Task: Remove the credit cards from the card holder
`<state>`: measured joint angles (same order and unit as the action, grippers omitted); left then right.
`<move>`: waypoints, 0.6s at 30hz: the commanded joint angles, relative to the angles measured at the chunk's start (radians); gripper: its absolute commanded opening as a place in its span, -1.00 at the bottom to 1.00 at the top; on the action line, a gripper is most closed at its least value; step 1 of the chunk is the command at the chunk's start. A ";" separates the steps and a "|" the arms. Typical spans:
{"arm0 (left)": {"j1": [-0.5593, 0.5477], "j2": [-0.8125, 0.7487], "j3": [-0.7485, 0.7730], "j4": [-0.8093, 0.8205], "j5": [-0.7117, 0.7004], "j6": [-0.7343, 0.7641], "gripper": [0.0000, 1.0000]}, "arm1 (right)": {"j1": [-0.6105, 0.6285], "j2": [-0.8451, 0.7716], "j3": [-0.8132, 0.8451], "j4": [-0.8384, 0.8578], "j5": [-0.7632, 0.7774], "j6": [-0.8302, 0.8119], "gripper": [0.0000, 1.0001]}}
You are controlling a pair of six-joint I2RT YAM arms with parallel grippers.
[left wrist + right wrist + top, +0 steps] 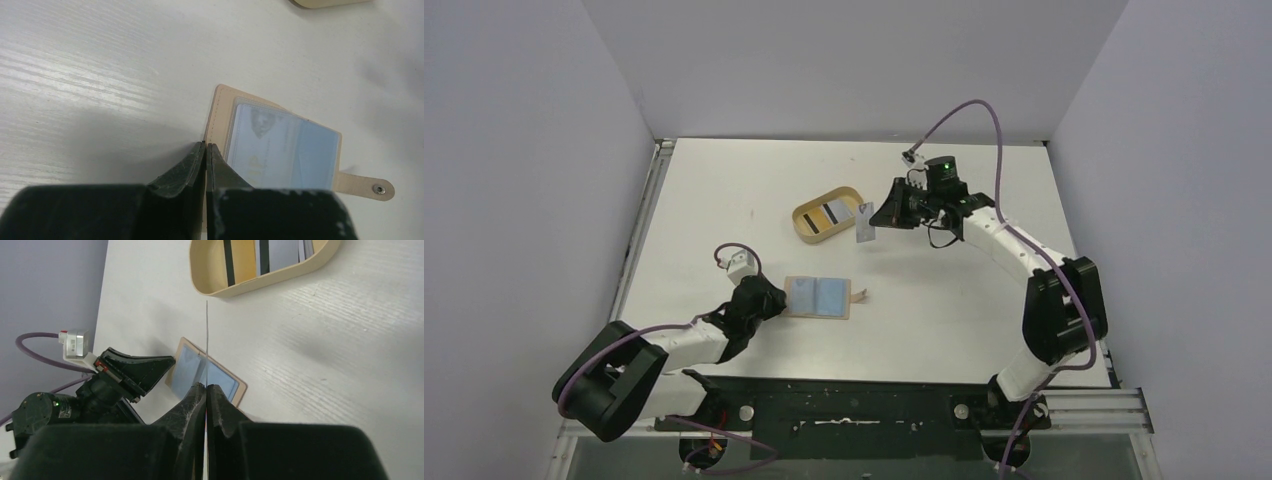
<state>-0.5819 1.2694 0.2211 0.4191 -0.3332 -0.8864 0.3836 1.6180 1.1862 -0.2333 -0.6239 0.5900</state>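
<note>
The card holder [821,297] lies open on the table, light blue inside, with its snap tab to the right; it also shows in the left wrist view [285,147]. My left gripper [778,300] is shut, with its tips [206,145] on the holder's left tan edge. My right gripper [880,216] is shut on a credit card [865,223] and holds it in the air beside the tray. In the right wrist view this card [206,340] shows edge-on as a thin line above the holder [222,380]. More cards [832,211] lie in the tray.
An oval tan wooden tray [804,222] stands at the back middle, left of my right gripper; its rim also shows in the right wrist view [270,284]. Grey walls enclose the table on the left, back and right.
</note>
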 commanded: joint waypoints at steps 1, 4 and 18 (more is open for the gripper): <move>0.002 -0.020 0.004 -0.041 -0.004 0.029 -1.00 | -0.011 0.086 0.158 -0.158 -0.025 -0.141 -1.00; 0.004 -0.026 0.006 -0.046 0.001 0.035 -1.00 | -0.018 0.152 0.250 -0.202 -0.028 -0.173 -1.00; 0.012 -0.048 0.018 -0.066 0.012 0.067 -1.00 | -0.026 0.455 0.698 -0.513 0.032 -0.370 -1.00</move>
<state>-0.5785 1.2373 0.2214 0.3790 -0.3294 -0.8528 0.3653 2.0525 1.7897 -0.6407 -0.6277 0.3023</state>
